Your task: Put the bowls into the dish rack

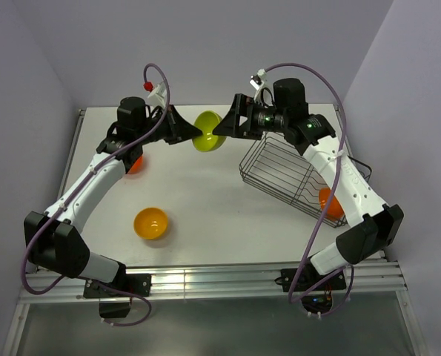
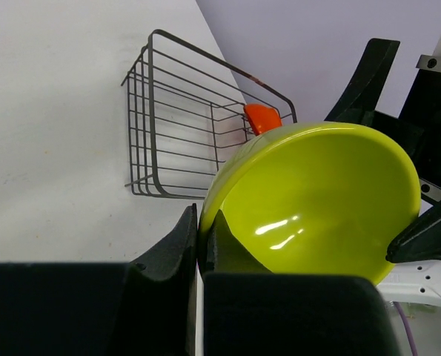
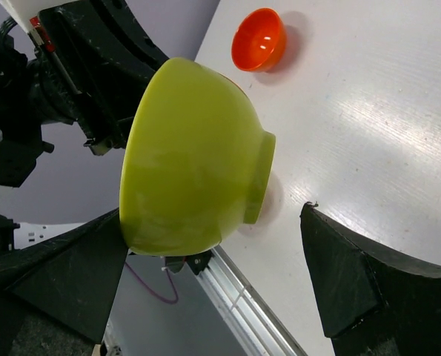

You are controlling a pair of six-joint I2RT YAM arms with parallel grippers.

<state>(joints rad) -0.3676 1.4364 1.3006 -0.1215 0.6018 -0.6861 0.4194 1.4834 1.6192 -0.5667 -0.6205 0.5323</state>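
Observation:
My left gripper (image 1: 191,133) is shut on the rim of the lime green bowl (image 1: 207,131) and holds it on edge above the table's far middle. In the left wrist view the fingers (image 2: 177,245) pinch the rim of the bowl (image 2: 316,200). My right gripper (image 1: 221,124) is open, its jaws on either side of the bowl (image 3: 190,159), one jaw at the rim, the other apart. The dish rack (image 1: 294,178) stands at the right and holds a red-orange bowl (image 1: 329,202). Another red-orange bowl (image 1: 135,164) and the yellow-orange bowl (image 1: 151,222) sit on the table. The white bowl is out of view.
The rack (image 2: 183,126) sits tilted, one corner near the right arm's forearm. The red-orange bowl on the table lies partly under my left arm and also shows in the right wrist view (image 3: 259,38). A metal rail (image 1: 205,278) runs along the table's near edge.

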